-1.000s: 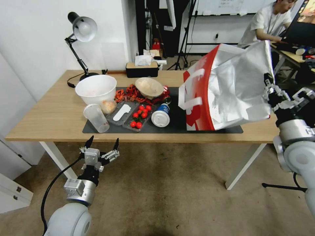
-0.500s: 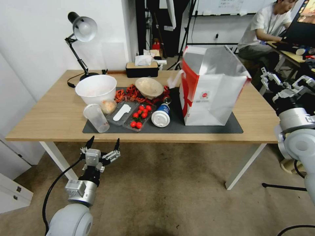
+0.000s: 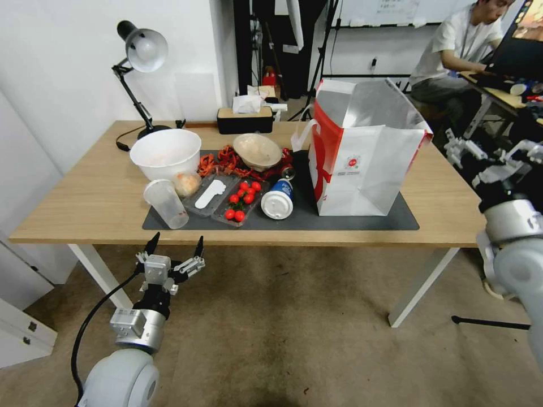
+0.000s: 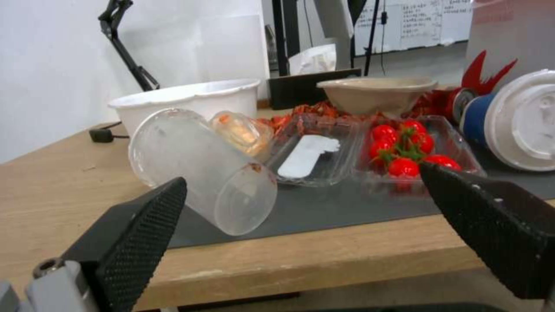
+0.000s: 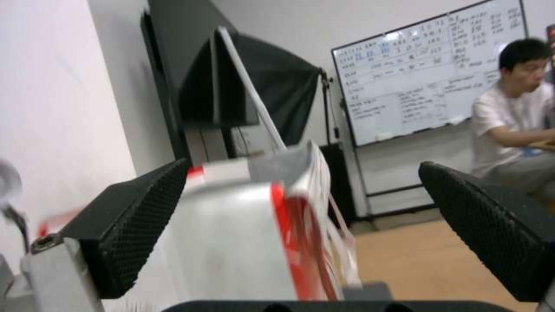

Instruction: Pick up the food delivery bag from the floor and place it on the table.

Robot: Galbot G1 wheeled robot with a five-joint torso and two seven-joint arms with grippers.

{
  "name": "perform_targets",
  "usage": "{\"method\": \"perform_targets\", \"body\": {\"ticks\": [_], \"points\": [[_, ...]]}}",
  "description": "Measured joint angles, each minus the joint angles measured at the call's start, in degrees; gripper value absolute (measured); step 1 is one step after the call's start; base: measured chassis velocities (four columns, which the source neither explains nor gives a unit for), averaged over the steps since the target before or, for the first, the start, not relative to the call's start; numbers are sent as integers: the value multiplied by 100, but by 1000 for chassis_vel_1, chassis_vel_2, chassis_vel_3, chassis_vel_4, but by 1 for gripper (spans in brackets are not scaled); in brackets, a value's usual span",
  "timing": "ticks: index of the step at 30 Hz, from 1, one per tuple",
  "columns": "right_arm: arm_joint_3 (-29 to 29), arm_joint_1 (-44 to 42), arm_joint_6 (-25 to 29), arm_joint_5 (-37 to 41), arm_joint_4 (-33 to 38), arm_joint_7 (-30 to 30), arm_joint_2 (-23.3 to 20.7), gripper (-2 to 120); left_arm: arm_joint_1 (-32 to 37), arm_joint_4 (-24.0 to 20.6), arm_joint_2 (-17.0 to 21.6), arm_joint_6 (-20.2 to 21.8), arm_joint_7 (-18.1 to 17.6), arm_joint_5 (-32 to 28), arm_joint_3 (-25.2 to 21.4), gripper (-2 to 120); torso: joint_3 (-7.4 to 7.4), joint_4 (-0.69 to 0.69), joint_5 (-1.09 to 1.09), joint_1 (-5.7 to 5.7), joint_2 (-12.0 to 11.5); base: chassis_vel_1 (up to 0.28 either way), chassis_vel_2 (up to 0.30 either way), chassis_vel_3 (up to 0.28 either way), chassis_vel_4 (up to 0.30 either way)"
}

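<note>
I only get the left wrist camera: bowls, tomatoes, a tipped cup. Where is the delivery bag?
Observer: The food delivery bag stands upright on the dark mat, on the table.
Visitor: Is a claw holding it?
Observer: No. The right claw is open, apart from the bag, to its right.
Visitor: And my camera's claw?
Observer: The left claw hangs open below the table's front edge, over the floor.
</note>
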Motion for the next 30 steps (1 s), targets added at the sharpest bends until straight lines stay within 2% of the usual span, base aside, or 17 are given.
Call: {"method": "perform_targets", "body": {"ticks": [4,8,13,16,20,23,30], "points": [[-7,-628,-30,-1215,483,-190,696,100,-15,71,36,-94,5,-18,-32,100,0,-1,2,0,0,0,0,0,0],[-92,-808,70,-1684,559,-413,1036,100,13,92,61,-162,-1,-17,-46,100,0,0,1,0,0,0,0,0,0],[-233,-987,240,-2252,425,-617,1344,100,19,158,55,-267,-24,-17,-52,100,0,1,0,0,0,0,0,0,0],[-315,-1134,582,-2734,74,-729,1530,100,16,211,56,-316,-32,-27,-79,100,0,0,3,0,-1,0,0,0,0],[-358,-1244,771,-2940,-87,-807,1669,100,3,240,57,-332,-35,-33,-90,100,0,0,2,0,-1,0,0,0,0],[-459,-1391,1078,-3264,-268,-924,1978,100,-33,302,22,-354,-38,-34,-71,100,0,0,2,0,-1,0,0,0,0],[-570,-1537,1423,-3583,-502,-1017,2379,100,-72,413,28,-429,-36,-29,-57,100,0,0,1,0,0,0,0,0,0]]}}
